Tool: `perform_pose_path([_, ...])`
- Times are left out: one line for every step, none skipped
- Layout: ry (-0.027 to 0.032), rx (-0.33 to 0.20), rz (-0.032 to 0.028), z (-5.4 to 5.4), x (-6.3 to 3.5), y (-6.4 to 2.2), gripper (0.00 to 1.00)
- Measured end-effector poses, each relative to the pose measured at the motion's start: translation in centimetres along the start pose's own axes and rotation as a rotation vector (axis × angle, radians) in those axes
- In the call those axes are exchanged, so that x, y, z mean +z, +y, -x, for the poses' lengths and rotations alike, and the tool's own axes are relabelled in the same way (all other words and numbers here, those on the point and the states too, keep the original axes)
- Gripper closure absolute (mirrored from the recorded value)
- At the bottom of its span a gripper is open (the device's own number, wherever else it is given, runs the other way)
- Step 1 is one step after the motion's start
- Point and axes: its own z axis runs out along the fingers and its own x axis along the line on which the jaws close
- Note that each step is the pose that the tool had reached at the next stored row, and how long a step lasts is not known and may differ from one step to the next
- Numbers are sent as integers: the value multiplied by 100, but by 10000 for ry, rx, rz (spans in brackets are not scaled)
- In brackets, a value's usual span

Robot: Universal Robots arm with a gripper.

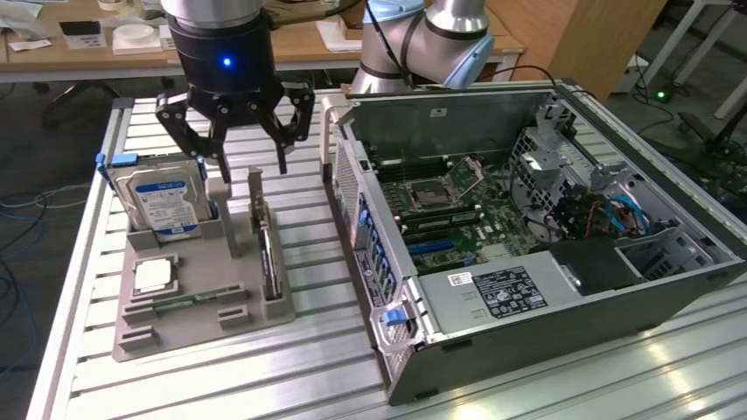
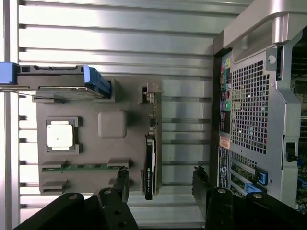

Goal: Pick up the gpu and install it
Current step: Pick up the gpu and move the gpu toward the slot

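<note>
The gpu (image 1: 271, 262) stands edge-on as a thin dark card in a slot of the grey holder (image 1: 198, 302), on the side nearest the computer case. My gripper (image 1: 251, 166) hangs open above the far end of the holder, holding nothing. In the wrist view the gpu (image 2: 149, 165) lies between my two black fingertips (image 2: 123, 178), closer to that one than to the other, with its metal bracket at the far end. The gripper (image 2: 160, 178) touches nothing. The open computer case (image 1: 526, 219) lies at the exterior view's right, its green motherboard (image 1: 450, 219) exposed.
The holder (image 2: 112, 124) also carries a silver hard drive (image 1: 164, 201) with a blue-white label, a square processor chip (image 1: 152, 276) and a green memory stick (image 2: 79, 166). The case's perforated rear panel (image 2: 254, 120) stands close beside the holder. All rest on a slatted aluminium table (image 1: 315, 367).
</note>
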Motion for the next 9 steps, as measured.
perform_pose_path([-1,-1,0,0,2,-1,35])
perform_pose_path([-2,-1,0,0,4,-3,35])
perform_pose_path([-3,-2,1,0,6,-4,35])
perform_pose_path([-3,-2,0,0,8,-5,35])
perform_pose_path([-3,-3,0,-1,10,-6,35])
perform_pose_path([-3,-4,1,-1,12,-8,35])
perform_pose_path([-3,-4,1,-1,14,-9,35])
perform_pose_path([-4,-5,1,-1,18,-11,35])
perform_pose_path([-4,-5,1,-1,21,-13,35])
